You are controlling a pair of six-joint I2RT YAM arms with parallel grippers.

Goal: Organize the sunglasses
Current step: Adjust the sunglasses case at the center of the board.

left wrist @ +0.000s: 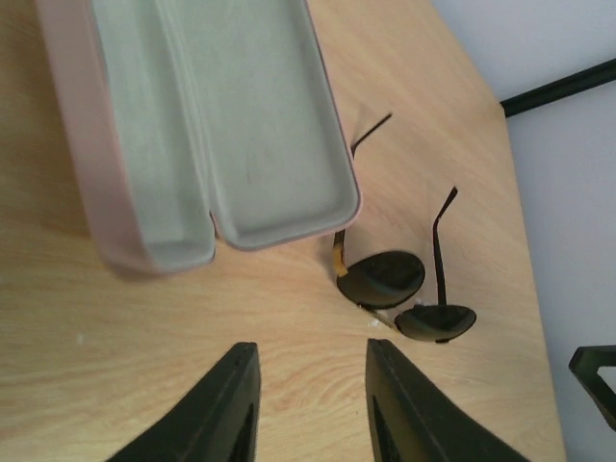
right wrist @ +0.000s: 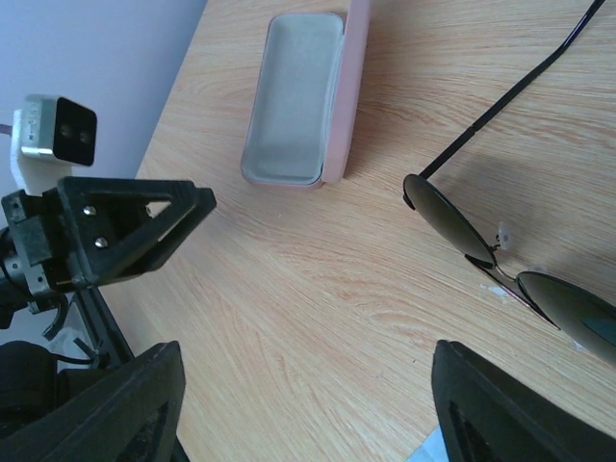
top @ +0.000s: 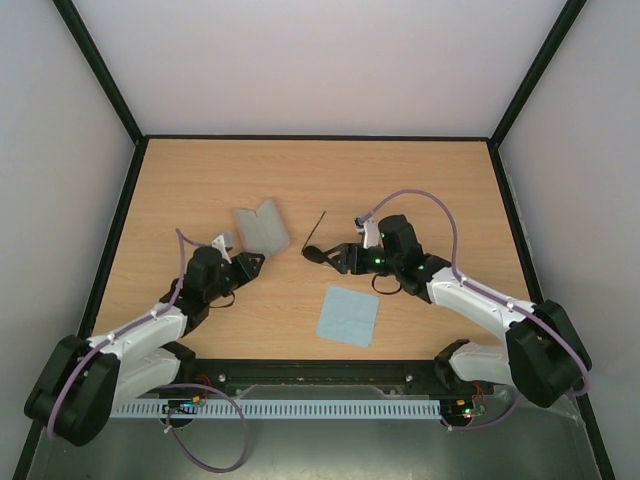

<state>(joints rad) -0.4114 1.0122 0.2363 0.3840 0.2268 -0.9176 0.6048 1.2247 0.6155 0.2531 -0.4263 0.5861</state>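
sunglasses: small round dark-lens wire-frame sunglasses (top: pixel 318 250) lie flat on the wood table (top: pixel 300 170), just right of the pink oblong case w/ grey lining (top: pixel 260 228), not touching it. Temples unfolded.
case: open, lining up, nothing in it.
axis: lens front runs roughly L-R, away from case. Temples point to far side, past case's right edge.
L gripper (top: pixel 252 262): at case's near end, fingers partly apart, nothing btw them. Glasses are off to its right.
R gripper (top: pixel 335 258): on the glasses' side away from case, jaws spread wide, empty. Lenses sit ahead-right of its gap.
nearer arm: R, prob. You're just beside the lenses.
cloth: light blue square cloth (top: pixel 348 316), near-right of case, well apart.
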